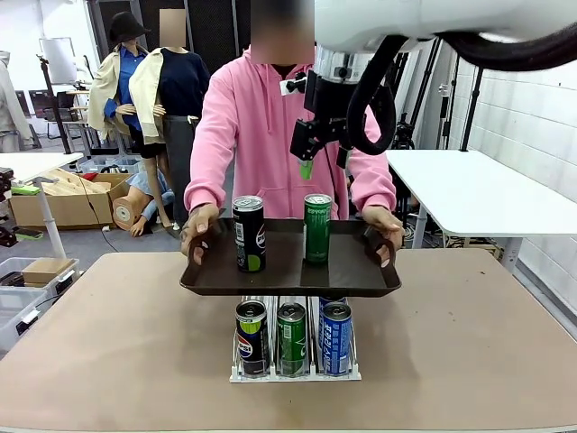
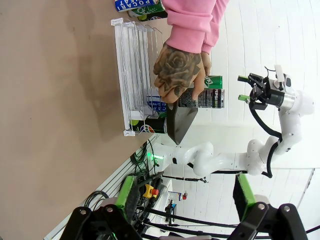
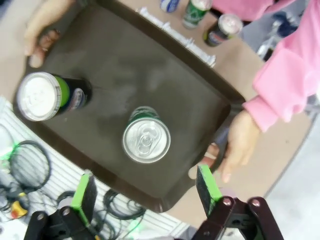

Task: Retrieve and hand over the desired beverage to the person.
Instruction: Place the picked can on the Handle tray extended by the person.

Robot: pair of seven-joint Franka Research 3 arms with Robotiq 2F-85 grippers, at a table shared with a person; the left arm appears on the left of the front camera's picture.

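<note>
holding tray (image 1: 290,280) with 2 cans, person (image 1: 270,117); rack (image 1: 295,372) below.

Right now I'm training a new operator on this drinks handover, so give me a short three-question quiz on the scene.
1. How many cans stand on the tray?
2. True or false: the right end effector is shut on the green can.
3. What holds the tray up? A) the table B) the person's hands C) the rack

Key: 1. Two, a black can and a green one. 2. False; it hangs open above the can. 3. B.
</note>
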